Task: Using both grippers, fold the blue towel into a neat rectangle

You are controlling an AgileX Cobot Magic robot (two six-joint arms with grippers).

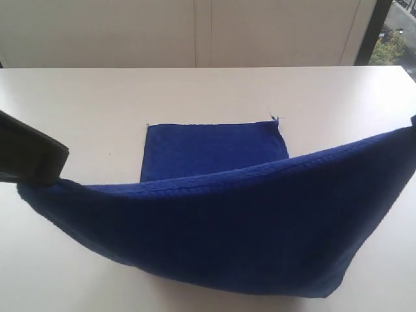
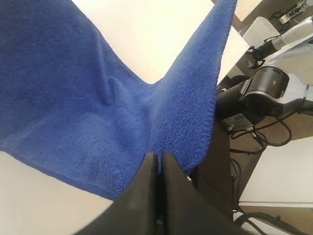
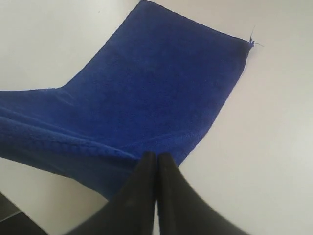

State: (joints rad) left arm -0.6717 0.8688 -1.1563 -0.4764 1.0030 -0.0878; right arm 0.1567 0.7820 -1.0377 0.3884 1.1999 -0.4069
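Observation:
The blue towel (image 1: pixel 221 221) hangs in a sagging curve across the front of the exterior view, lifted at both near corners. Its far end still lies flat on the white table (image 1: pixel 214 148), with a loose thread at the back right corner. My left gripper (image 2: pixel 159 154) is shut on the towel's left corner; its black body (image 1: pixel 26 156) shows at the left edge of the exterior view. My right gripper (image 3: pixel 156 155) is shut on the opposite corner of the towel (image 3: pixel 161 88); in the exterior view that gripper is beyond the right edge.
The white table (image 1: pixel 84 104) spreads wide around the towel, with a pale wall behind it. A window strip (image 1: pixel 396 32) shows at the far right. In the left wrist view another black arm base (image 2: pixel 259 93) and cables sit past the table's edge.

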